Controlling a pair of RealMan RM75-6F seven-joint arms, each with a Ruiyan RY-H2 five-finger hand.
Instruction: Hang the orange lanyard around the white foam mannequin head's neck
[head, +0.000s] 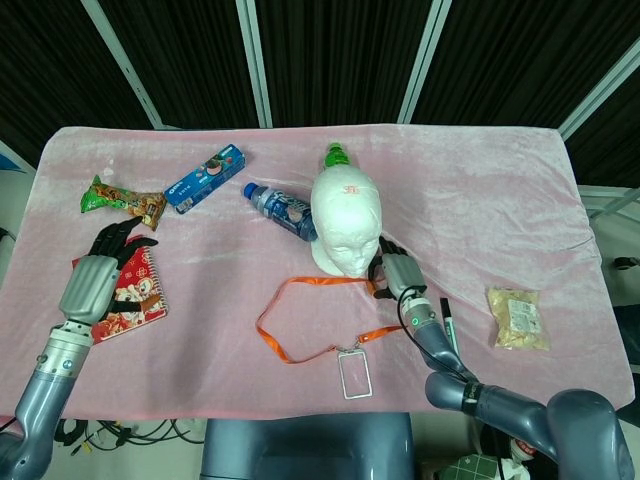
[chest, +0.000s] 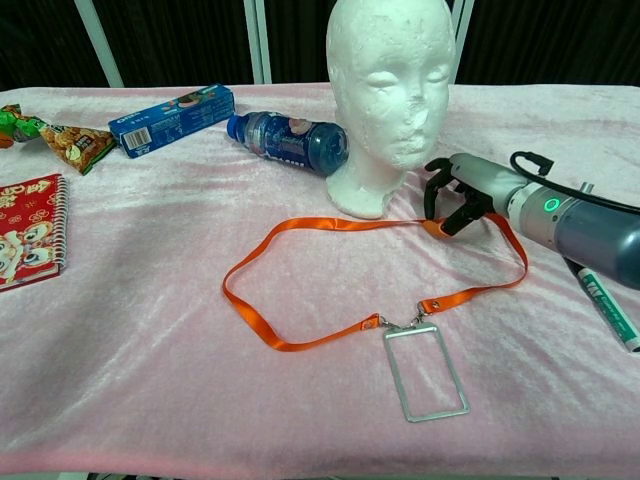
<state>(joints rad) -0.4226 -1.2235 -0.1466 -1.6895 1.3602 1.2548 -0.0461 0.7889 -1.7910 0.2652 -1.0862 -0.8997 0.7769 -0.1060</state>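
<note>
The white foam mannequin head (head: 343, 225) (chest: 390, 90) stands upright mid-table. The orange lanyard (head: 272, 338) (chest: 300, 225) lies in a loop on the pink cloth in front of it, with its clear badge holder (head: 354, 374) (chest: 425, 372) nearest me. My right hand (head: 398, 272) (chest: 470, 190) sits just right of the head's base, its dark fingers curled down and pinching the strap's bunched far right bend. My left hand (head: 95, 275) hovers over a red notebook (head: 135, 300) (chest: 25, 240) at the left, fingers spread and holding nothing.
A blue water bottle (head: 282, 210) (chest: 290, 140) lies left of the head, and a green-capped bottle (head: 336, 155) is behind it. A blue box (head: 205, 178) and a snack bag (head: 122, 198) lie far left. A marker (head: 448, 322) (chest: 605, 305) and a food packet (head: 517, 318) lie right.
</note>
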